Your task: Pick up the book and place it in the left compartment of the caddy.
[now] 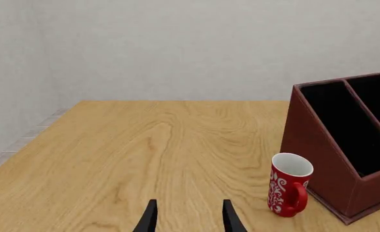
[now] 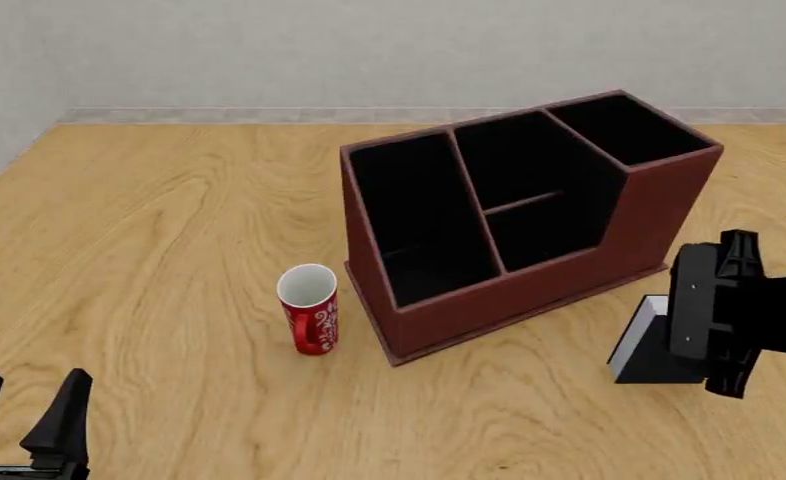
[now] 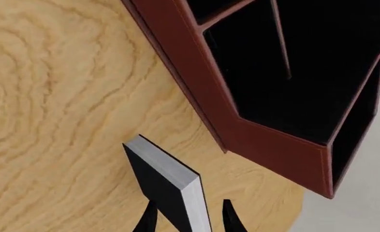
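Observation:
The book, black-covered with white page edges, stands on edge on the table just right of the caddy. My right gripper is open and not yet around it; in the right wrist view the book lies beyond the right gripper's spread fingers. The reddish-brown caddy has a black inside, and its long left compartment holds nothing. My left gripper hovers open at the near left, far from the caddy; its left wrist view shows nothing between its fingers.
A red cup with a white pattern stands upright just left of the caddy's front corner, also seen as the cup in the left wrist view. The wooden table meets a grey wall at the far edge.

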`<action>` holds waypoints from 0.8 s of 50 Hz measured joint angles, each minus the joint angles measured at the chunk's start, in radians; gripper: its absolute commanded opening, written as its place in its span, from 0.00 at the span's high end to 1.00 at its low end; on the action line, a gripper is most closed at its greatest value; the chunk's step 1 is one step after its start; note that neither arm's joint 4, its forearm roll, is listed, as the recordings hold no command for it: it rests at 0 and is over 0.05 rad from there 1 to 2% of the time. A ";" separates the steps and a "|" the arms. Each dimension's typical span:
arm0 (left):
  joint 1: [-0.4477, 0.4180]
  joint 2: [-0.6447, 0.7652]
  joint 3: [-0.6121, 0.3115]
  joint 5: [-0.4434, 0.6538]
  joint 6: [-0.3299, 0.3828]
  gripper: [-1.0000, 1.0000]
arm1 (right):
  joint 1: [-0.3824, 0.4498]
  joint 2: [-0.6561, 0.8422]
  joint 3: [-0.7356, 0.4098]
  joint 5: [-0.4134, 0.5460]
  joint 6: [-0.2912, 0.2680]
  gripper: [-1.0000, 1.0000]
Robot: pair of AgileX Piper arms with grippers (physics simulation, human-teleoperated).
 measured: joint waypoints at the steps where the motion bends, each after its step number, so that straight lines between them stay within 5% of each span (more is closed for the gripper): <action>1: 0.000 0.000 0.000 0.000 0.000 0.00 | -0.001 0.003 0.002 -0.003 0.000 0.00; 40: 0.000 0.000 0.000 0.000 0.000 0.00 | -0.042 0.169 0.019 -0.118 0.010 0.00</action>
